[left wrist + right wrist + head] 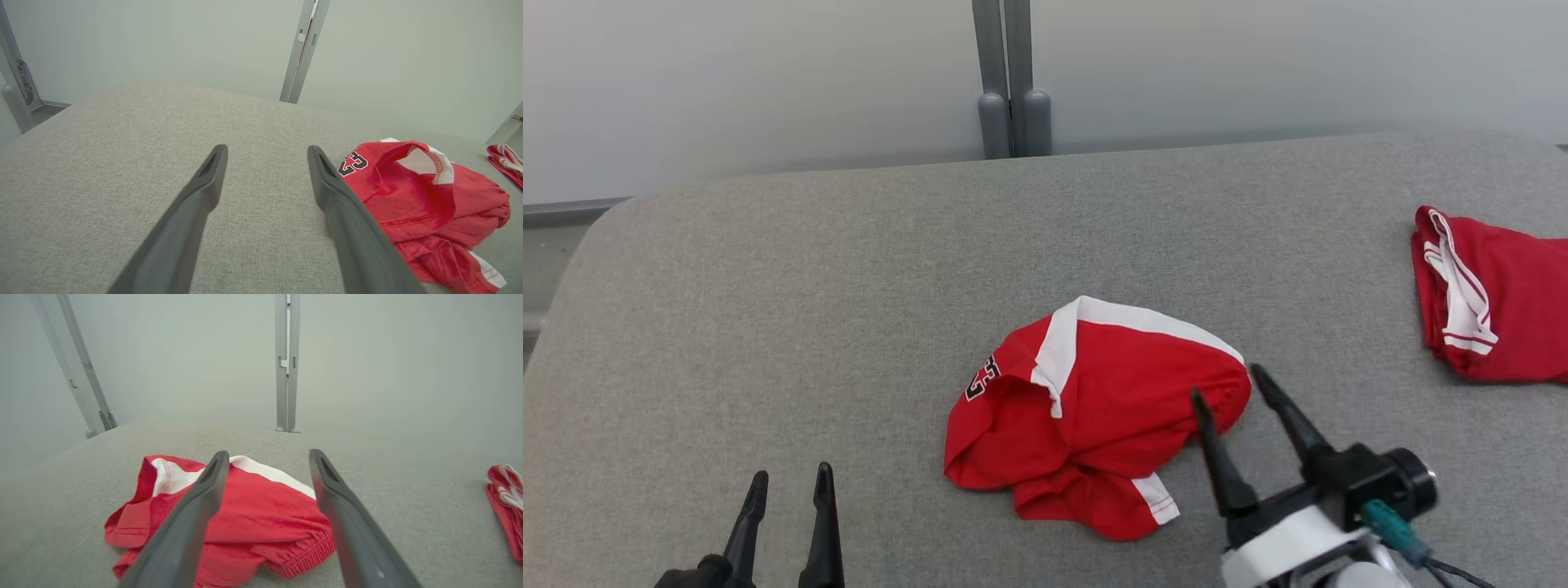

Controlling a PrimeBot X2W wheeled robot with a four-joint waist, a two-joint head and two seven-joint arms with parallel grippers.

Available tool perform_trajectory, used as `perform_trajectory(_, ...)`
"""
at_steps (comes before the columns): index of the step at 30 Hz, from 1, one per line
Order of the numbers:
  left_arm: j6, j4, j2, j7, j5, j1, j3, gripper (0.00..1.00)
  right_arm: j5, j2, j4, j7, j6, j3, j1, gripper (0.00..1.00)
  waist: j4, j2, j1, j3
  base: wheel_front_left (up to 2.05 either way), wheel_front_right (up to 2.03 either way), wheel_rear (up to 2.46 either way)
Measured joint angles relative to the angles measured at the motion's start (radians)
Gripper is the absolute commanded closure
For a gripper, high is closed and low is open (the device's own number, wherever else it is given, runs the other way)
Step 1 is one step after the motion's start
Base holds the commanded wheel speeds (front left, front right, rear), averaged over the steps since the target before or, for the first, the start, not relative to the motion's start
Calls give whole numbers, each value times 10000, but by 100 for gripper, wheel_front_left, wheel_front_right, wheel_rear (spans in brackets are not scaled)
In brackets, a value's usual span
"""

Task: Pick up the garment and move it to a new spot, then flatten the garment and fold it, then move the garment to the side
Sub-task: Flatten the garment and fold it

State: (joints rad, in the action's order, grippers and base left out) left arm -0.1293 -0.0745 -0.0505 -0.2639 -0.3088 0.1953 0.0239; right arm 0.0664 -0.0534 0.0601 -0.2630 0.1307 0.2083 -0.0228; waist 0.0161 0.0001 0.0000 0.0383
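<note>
The garment [1086, 408] is a crumpled red piece with white stripes and a black number, lying in a heap near the middle of the grey table [849, 286]. It also shows in the left wrist view [425, 204] and the right wrist view [245, 514]. My right gripper [1229, 388] is open and hovers at the heap's right edge, one finger over the cloth and one beyond it, with nothing held. Well to the left of the heap, at the table's front edge, my left gripper [792, 478] is open and empty.
A second red garment with white trim [1494, 294] lies folded at the table's far right edge. A grey post [1011, 82] stands behind the table against a pale wall. The table's left half is bare grey fabric.
</note>
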Motion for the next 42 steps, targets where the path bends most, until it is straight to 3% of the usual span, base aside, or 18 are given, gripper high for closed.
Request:
perform_trajectory(6,0,-61,2,0,-36,-356,180,0,36,33,2660,326,2,2357,2075,0,103,0,0,399,0,0,0)
perform_trajectory(11,0,-196,8,-2,-90,-609,489,0,535,36,4109,635,2,3156,3420,0,436,0,0,547,0,0,0)
perform_trajectory(22,-2,-251,6,0,-157,-637,443,0,1530,42,4681,696,2,3833,4002,0,1141,0,0,678,0,0,0)
perform_trajectory(28,-2,-259,6,0,-163,-644,466,0,1055,56,4679,1266,2,3847,4306,0,1139,0,0,724,0,0,0)
perform_trajectory(29,-10,-259,6,0,-169,-664,468,0,884,48,4684,1425,2,3762,4350,62,1132,-1,0,739,0,0,0)
perform_trajectory(30,-12,-259,6,0,-186,-703,472,0,773,44,4677,1586,0,3638,4380,100,1124,0,0,755,0,0,0)
perform_trajectory(37,-13,-284,6,0,-347,-855,516,0,431,19,4234,2332,4,3319,4680,100,1109,0,0,826,0,0,0)
perform_trajectory(42,61,-328,6,0,-644,-888,514,0,639,31,3062,2809,4,3239,6131,100,1160,0,0,681,0,0,0)
